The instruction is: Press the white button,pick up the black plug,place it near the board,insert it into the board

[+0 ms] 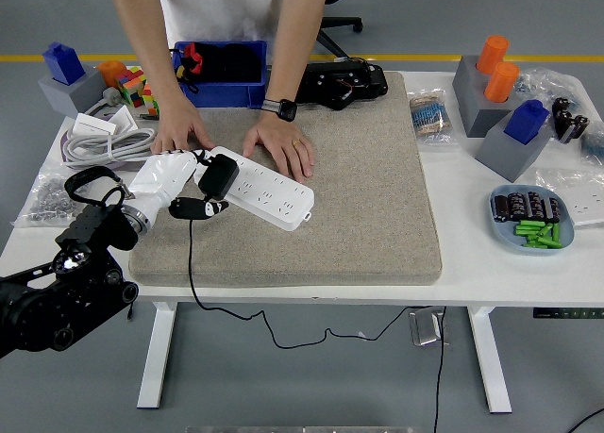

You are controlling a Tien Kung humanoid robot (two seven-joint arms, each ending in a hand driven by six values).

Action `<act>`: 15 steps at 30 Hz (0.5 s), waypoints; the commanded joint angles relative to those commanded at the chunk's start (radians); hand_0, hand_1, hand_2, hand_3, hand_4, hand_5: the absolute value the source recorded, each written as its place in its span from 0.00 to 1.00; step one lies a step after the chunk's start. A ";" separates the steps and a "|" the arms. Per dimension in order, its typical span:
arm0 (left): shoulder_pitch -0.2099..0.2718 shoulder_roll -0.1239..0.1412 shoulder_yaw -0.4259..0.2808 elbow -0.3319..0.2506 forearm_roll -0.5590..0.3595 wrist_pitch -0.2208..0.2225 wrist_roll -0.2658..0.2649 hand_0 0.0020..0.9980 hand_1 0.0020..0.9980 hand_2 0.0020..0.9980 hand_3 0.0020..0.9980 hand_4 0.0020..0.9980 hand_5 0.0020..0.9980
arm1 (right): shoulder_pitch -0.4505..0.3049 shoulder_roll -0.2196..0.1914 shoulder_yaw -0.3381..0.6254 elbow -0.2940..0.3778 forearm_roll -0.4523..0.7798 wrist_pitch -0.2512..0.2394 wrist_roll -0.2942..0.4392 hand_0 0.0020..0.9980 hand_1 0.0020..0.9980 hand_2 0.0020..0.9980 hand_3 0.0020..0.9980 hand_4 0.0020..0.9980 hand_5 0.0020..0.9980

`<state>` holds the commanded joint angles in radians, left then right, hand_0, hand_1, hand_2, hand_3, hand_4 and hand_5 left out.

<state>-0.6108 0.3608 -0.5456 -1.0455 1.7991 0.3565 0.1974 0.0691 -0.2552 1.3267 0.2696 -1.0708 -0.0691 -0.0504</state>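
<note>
At the left, the robot's left hand (pixel 168 183) reached in from the lower left corner over the edge of the beige mat (pixel 377 188) that covered the white surface (pixel 453 263). Its fingers (pixel 196 208) were clenched around the black plug (pixel 218 176) — the thumb and one dark fingertip showed under the plug, the white palm behind it. The plug stood tilted over the left end of the white power strip (pixel 260 188), touching it or just above it; from this view I could not tell if the pins were already inside a socket. Its black cable (pixel 189 263) hung down over the near edge of the surface.

The strip lay with its long axis going from upper left to lower right, so the free sockets lay to the right of the plug and away from the hand. In my judgement the coming move depended on this — the plug had to be brought square over one socket and pushed down along the pins, not along the strip.

Further right, a person's two hands (pixel 280 142) rested flat on the mat just behind the strip, one near each side of its left half, and seemed to steady it. The right arm was not in view.
</note>
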 joint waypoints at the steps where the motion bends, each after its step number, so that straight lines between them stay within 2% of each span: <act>1: -0.003 -0.001 0.002 0.004 -0.001 -0.001 0.000 0.79 0.82 0.75 0.75 0.87 0.37 | 0.000 0.000 0.000 0.000 0.000 0.000 0.000 0.75 0.62 0.62 0.60 0.62 0.39; 15: -0.060 -0.030 0.040 0.053 -0.012 -0.012 0.012 0.79 0.82 0.75 0.74 0.86 0.37 | 0.002 0.001 -0.001 0.000 0.000 -0.001 0.001 0.75 0.62 0.62 0.60 0.62 0.39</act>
<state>-0.6704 0.3304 -0.5057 -0.9927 1.7875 0.3441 0.2098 0.0710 -0.2546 1.3255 0.2692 -1.0703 -0.0702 -0.0491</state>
